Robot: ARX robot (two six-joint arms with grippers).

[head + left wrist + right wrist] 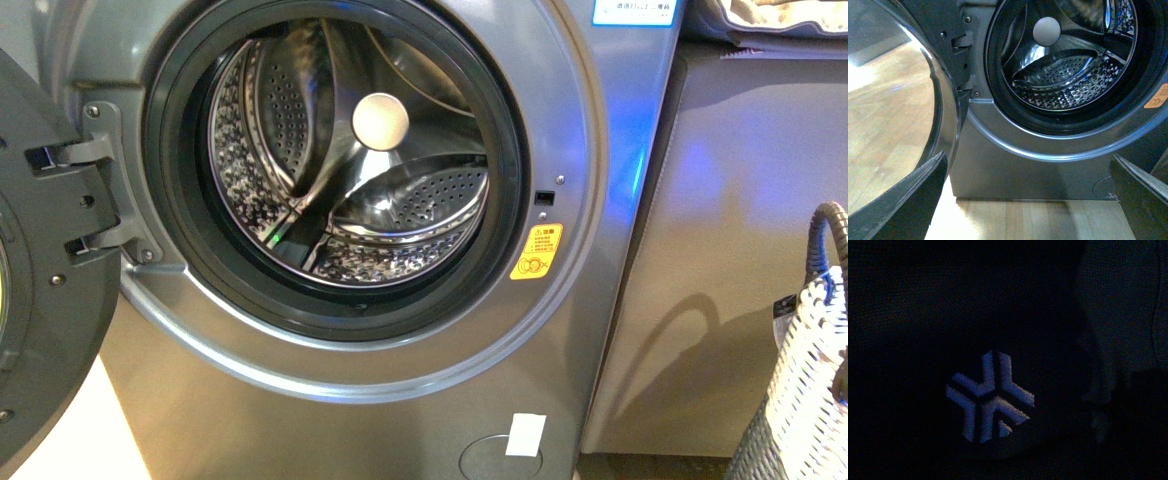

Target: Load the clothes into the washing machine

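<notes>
Washing machine [300, 420] stands directly ahead, door [50, 300] swung left, drum [420, 200] empty. Left hand [1028, 155] spread wide, holding nothing. Right wrist view dark; right hand's state cannot be told. Advise feeding clothes centrally past the gasket [170, 170].

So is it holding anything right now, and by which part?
The left jaws stand wide open with nothing between them. The right wrist view is dark, so that side cannot be told.
</notes>
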